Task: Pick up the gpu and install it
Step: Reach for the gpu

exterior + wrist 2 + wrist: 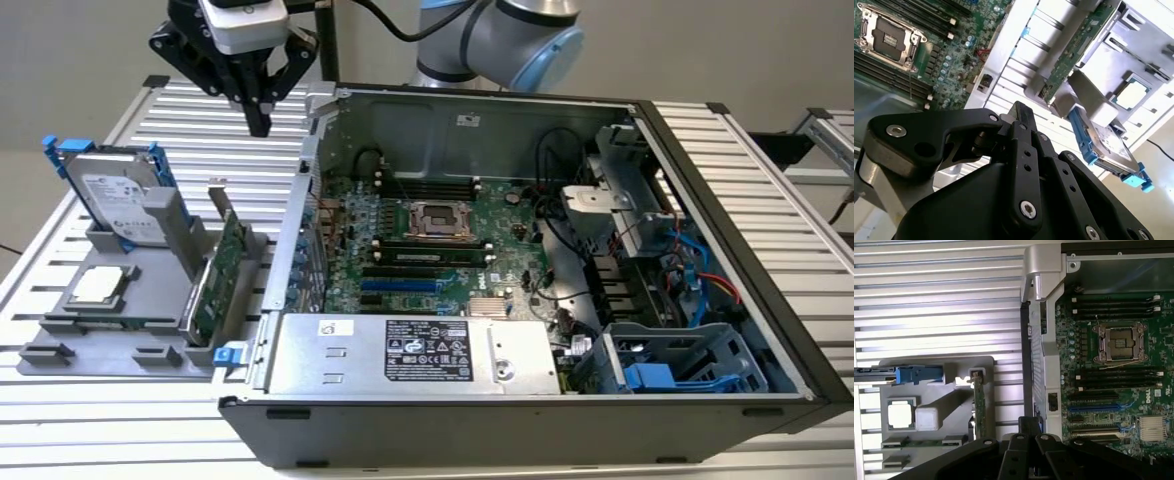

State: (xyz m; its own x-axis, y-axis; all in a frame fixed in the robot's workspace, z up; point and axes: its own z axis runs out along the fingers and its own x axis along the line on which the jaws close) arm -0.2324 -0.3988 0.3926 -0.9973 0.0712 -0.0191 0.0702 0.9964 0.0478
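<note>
The gpu (218, 282) stands on edge in a grey holder (120, 345) at the exterior view's left, beside the open computer case; its green board faces the case. It appears as a green card (1074, 54) in the second wrist view and edge-on (979, 409) in the first wrist view. My gripper (258, 124) hangs above the slatted table behind the holder, well clear of the gpu, with its black fingers pressed together and nothing between them. Both wrist views show those fingers (1022, 111) (1030, 423). The motherboard (427, 240) lies exposed inside the case, with expansion slots (400, 286) near its front.
A silver hard drive in a blue frame (118, 192) stands at the holder's far end, and a processor chip (99, 285) lies flat on the holder in front of it. The case wall (296, 230) rises between holder and motherboard. A power supply (414, 352) and drive cages (681, 365) occupy the case front.
</note>
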